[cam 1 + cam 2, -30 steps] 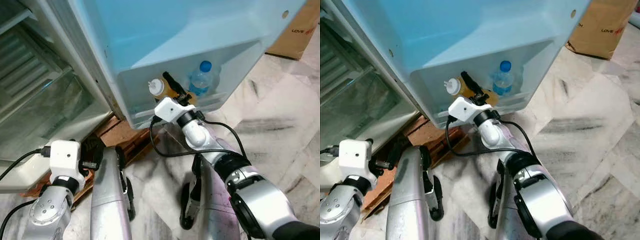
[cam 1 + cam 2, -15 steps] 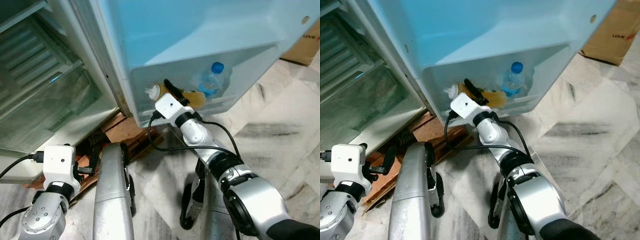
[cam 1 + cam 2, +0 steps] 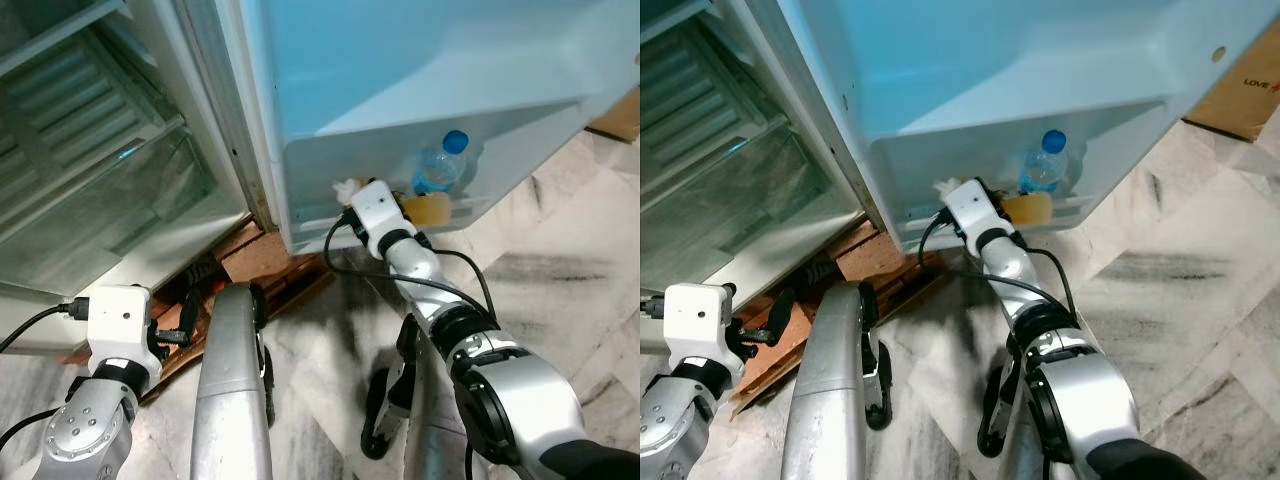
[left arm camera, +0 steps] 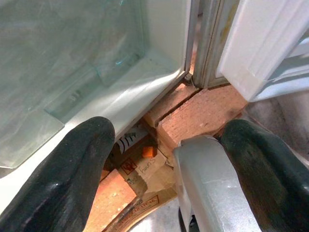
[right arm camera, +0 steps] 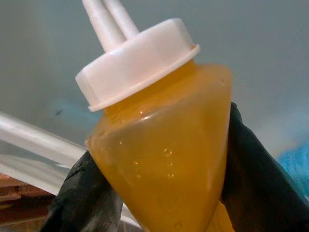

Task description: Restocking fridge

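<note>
A yellow squeeze bottle with a white nozzle cap is held between the black fingers of my right gripper. It lies tilted in the bottom shelf of the open fridge door. Its orange body is next to a blue-capped water bottle, and its cap points toward the hinge side. The white right wrist hides the fingers from the head views. My left gripper hangs low by the fridge base, open with nothing between its fingers.
The fridge interior, with glass shelves and a clear drawer, is at the left. Wooden boards and cardboard lie under the fridge. A cardboard box stands at the far right on the marble floor. My own silver leg is below.
The head view has shifted. My right gripper has pushed lower and deeper into the door shelf with the squeeze bottle, whose body now lies beside the water bottle. The left arm stays low.
</note>
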Available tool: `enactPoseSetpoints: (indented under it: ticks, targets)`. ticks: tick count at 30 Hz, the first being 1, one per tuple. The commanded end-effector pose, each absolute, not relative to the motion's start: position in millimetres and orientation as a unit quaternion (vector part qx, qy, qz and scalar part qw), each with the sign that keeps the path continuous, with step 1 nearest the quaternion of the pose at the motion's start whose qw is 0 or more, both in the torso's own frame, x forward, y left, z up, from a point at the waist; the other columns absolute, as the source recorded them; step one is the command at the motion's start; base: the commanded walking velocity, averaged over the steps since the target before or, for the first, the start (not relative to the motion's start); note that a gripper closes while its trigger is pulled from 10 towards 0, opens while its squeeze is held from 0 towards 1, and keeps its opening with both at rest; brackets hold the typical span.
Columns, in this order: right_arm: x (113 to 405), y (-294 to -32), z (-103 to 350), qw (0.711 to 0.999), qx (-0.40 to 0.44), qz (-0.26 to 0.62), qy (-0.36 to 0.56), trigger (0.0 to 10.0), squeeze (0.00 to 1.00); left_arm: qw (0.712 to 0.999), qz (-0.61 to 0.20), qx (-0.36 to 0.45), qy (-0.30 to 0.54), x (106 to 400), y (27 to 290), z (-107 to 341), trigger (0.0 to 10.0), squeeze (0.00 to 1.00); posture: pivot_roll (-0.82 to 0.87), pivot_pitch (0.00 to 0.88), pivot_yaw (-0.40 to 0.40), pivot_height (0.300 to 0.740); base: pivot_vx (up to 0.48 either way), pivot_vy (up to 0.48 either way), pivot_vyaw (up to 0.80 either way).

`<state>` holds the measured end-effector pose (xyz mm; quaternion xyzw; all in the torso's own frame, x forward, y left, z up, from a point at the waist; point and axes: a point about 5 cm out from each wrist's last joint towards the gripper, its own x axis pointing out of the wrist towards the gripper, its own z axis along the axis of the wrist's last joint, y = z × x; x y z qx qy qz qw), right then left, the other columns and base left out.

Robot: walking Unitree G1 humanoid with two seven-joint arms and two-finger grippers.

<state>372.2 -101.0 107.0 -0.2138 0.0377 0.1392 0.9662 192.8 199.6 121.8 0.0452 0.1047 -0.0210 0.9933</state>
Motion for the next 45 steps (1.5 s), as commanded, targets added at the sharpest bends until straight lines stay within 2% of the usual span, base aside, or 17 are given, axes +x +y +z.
enactPoseSetpoints:
  ticks: [1, 6, 9, 17, 20, 21, 23, 25, 26, 29, 30, 32, 34, 40, 45]
  targets:
    - [340.1, -127.1, 40.8, 0.956, -0.169, 0.116, 0.211, 10.0, 0.00, 0.991, -0.019, 0.050, 0.119, 188.4, 203.6, 118.6, 10.0, 0.00, 0.29, 0.440, 0.027, 0.529, 0.000, 0.000, 0.00]
    - [341.8, -137.6, 41.2, 0.957, -0.152, 0.088, 0.232, 10.0, 0.00, 0.991, -0.022, 0.051, 0.122, 189.9, 204.9, 117.7, 10.0, 0.00, 0.29, 0.437, 0.030, 0.529, 0.000, 0.000, 0.00]
    - [343.5, -146.7, 43.6, 0.965, -0.106, 0.062, 0.232, 10.0, 0.00, 0.991, -0.022, 0.051, 0.123, 190.8, 204.6, 117.4, 10.0, 0.00, 0.28, 0.433, 0.030, 0.529, 0.000, 0.000, 0.00]
    - [352.4, -141.5, 61.4, 0.970, -0.143, 0.105, 0.165, 10.0, 0.00, 0.991, -0.022, 0.052, 0.118, 195.8, 202.9, 117.0, 10.0, 0.00, 0.27, 0.410, 0.026, 0.529, 0.000, 0.000, 0.00]
    - [354.1, -137.7, 67.3, 0.972, -0.144, 0.125, 0.140, 10.0, 0.00, 0.992, -0.021, 0.051, 0.114, 200.8, 202.6, 116.2, 10.0, 0.00, 0.25, 0.384, 0.020, 0.529, 0.000, 0.000, 0.00]
    - [351.8, -134.0, 72.6, 0.971, -0.146, 0.156, 0.104, 10.0, 0.00, 0.993, -0.019, 0.048, 0.109, 209.3, 202.1, 114.2, 10.0, 0.00, 0.21, 0.342, 0.010, 0.529, 0.000, 0.000, 0.00]
    - [350.2, -132.7, 74.3, 0.971, -0.147, 0.167, 0.090, 10.0, 0.00, 0.993, -0.018, 0.046, 0.108, 212.2, 202.0, 113.3, 10.0, 0.00, 0.21, 0.342, 0.010, 0.529, 0.000, 0.000, 0.00]
    - [340.2, -129.9, 77.2, 0.969, -0.142, 0.193, 0.053, 10.0, 0.00, 0.994, -0.017, 0.044, 0.103, 219.4, 202.1, 111.6, 10.0, 0.00, 0.17, 0.307, 0.007, 0.529, 0.000, 0.000, 0.00]
    - [326.2, -127.8, 80.5, 0.969, -0.129, 0.210, 0.020, 10.0, 0.00, 0.994, -0.015, 0.040, 0.101, 223.8, 201.9, 109.5, 10.0, 0.00, 0.15, 0.281, 0.003, 0.529, 0.000, 0.000, 0.00]
    - [313.7, -125.8, 84.9, 0.970, -0.107, 0.219, -0.007, 10.0, 0.00, 0.994, -0.015, 0.038, 0.101, 226.7, 200.5, 105.8, 10.0, 0.00, 0.13, 0.255, 0.000, 0.529, 0.000, 0.000, 0.00]
    - [313.7, -125.8, 84.9, 0.970, -0.107, 0.219, -0.007, 10.0, 0.00, 0.994, -0.015, 0.038, 0.101, 226.7, 200.5, 105.8, 10.0, 0.00, 0.13, 0.255, 0.000, 0.529, 0.000, 0.000, 0.00]
    - [291.1, -123.9, 96.2, 0.976, -0.059, 0.201, -0.052, 10.0, 0.00, 0.995, -0.013, 0.033, 0.098, 230.1, 197.4, 101.3, 10.0, 0.00, 0.12, 0.205, -0.002, 0.529, 0.000, 0.000, 0.00]
    - [281.8, -125.5, 98.5, 0.981, -0.033, 0.180, -0.067, 10.0, 0.00, 0.995, -0.011, 0.030, 0.098, 234.0, 195.2, 97.6, 10.0, 0.00, 0.11, 0.175, 0.001, 0.529, 0.000, 0.000, 0.00]
    - [263.1, -137.1, 95.4, 0.992, -0.006, 0.109, -0.064, 10.0, 0.00, 0.996, -0.014, 0.022, 0.089, 243.4, 189.9, 92.7, 10.0, 0.00, 0.08, 0.110, 0.006, 0.529, 0.000, 0.000, 0.00]
    - [259.6, -141.1, 96.3, 0.994, 0.018, 0.095, -0.046, 10.0, 0.00, 0.996, -0.023, 0.022, 0.085, 251.5, 185.0, 88.2, 10.0, 0.00, 0.07, 0.069, 0.008, 0.529, 0.000, 0.000, 0.00]
